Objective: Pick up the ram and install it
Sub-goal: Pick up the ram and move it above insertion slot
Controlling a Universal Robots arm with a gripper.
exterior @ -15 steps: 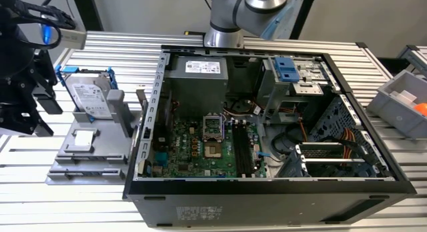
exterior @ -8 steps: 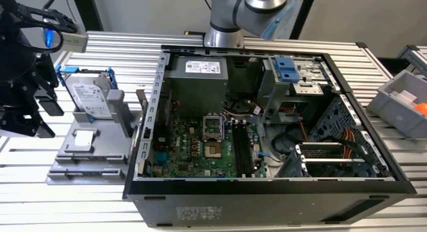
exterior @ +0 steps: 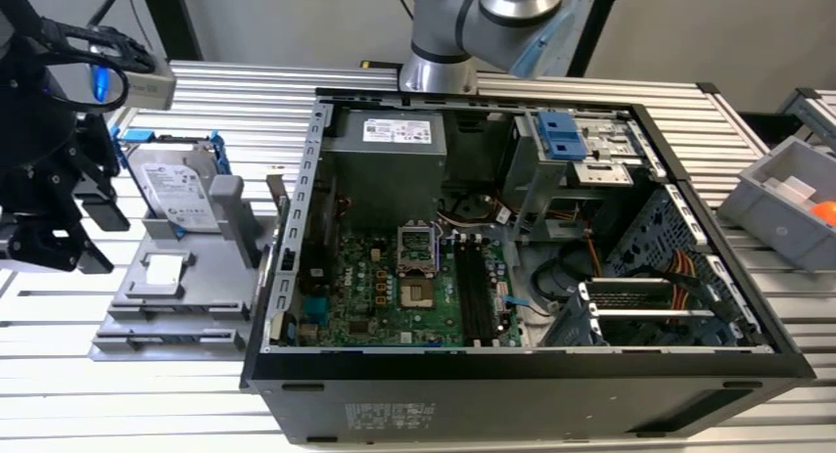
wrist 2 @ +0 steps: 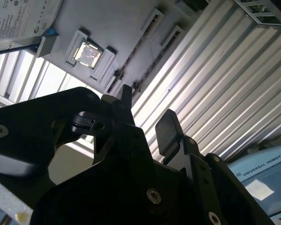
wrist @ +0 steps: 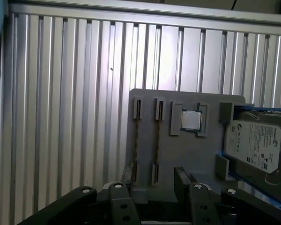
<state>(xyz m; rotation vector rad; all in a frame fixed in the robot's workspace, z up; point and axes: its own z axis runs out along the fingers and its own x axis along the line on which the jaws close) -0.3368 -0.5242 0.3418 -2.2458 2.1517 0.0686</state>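
Two thin dark sticks stand on edge in the slots of a grey holder tray (wrist: 178, 154). I take the one at the tray's outer side as the ram (wrist: 136, 140), which is also in the second wrist view (wrist 2: 131, 56). In both wrist views my gripper (wrist: 153, 180) (wrist 2: 146, 105) hovers over that end of the tray, apart from it. Its black fingers (wrist: 180, 176) stand open with nothing between them. In the exterior view the gripper (exterior: 78, 228) hangs at the far left, beside the tray (exterior: 170, 316).
The tray also holds a grey hard drive (exterior: 176, 184) (wrist: 255, 143) and a square chip (exterior: 163, 269) (wrist: 191, 120). An open computer case (exterior: 523, 375) with a green motherboard (exterior: 379, 296) lies mid-table. A grey bin (exterior: 784, 203) sits at the exterior view's right, on the slatted table (exterior: 157, 394).
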